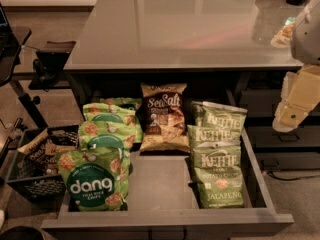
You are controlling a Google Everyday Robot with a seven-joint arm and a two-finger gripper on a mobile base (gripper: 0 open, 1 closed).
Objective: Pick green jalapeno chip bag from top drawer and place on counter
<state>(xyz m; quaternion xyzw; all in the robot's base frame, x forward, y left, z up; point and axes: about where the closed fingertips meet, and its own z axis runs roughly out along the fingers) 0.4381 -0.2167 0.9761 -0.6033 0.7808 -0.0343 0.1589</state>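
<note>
The top drawer [165, 223] is pulled open below the grey counter [175, 29]. On its right side lie three overlapping green Kettle jalapeno chip bags; the front one [220, 176] reads "Jalapeño". My gripper [292, 111], with pale yellow and white parts, hangs at the right edge of the view, above and to the right of the drawer's right wall. It is apart from the bags and holds nothing that I can see.
Several green Dang bags [97, 176] fill the drawer's left side. A brown Sea Salt bag [162, 116] lies at the back middle. A black crate [35, 171] with snacks stands on the floor at left. My gripper's other finger shows over the counter's right.
</note>
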